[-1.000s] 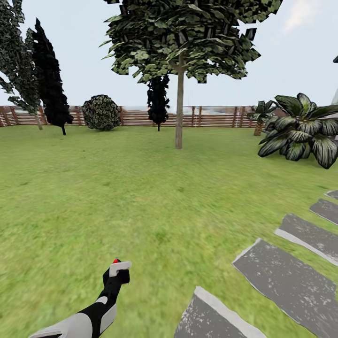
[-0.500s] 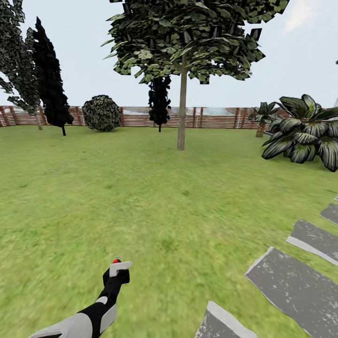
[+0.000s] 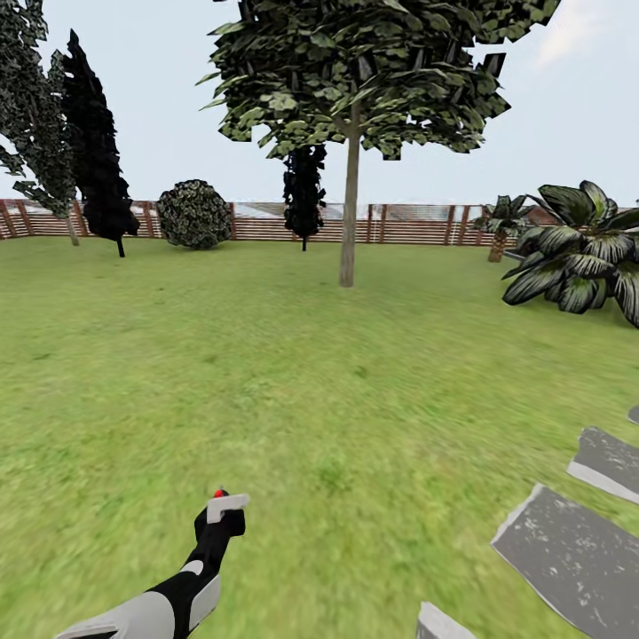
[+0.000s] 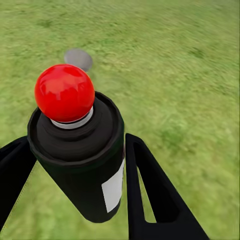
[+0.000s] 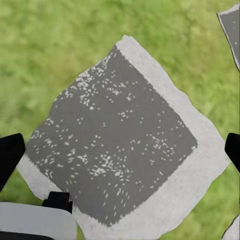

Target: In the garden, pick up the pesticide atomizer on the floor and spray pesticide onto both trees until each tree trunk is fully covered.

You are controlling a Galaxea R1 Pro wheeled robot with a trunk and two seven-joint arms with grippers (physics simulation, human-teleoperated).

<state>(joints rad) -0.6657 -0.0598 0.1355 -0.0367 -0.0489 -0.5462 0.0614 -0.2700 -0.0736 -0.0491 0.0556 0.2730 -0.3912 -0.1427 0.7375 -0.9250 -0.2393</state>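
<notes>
My left gripper (image 4: 75,145) is shut on the pesticide atomizer (image 4: 82,160), a black bottle with a white label and a red tip. Its two black fingers (image 4: 150,195) press the bottle's sides. In the head view the atomizer (image 3: 225,507) is held low at the left, over the lawn, by the left gripper (image 3: 216,531). One tree (image 3: 355,80) stands far ahead, its bare grey-brown tree trunk (image 3: 349,222) straight. Another leafy tree (image 3: 31,115) stands at the far left by the fence. My right gripper (image 5: 121,152) is open above a stepping stone (image 5: 115,150). No pesticide shows on the trunk.
Grey stepping stones (image 3: 577,555) lie on the grass at the lower right. A big palm-like plant (image 3: 581,248) grows at the right. A dark conifer (image 3: 93,151), a round bush (image 3: 193,213) and a wooden slat fence (image 3: 417,224) line the far edge of the lawn (image 3: 266,355).
The whole head view has shifted: the tree, plant and stepping stones slid rightward in the picture, so the camera moved. The left arm keeps the atomizer in the same pose.
</notes>
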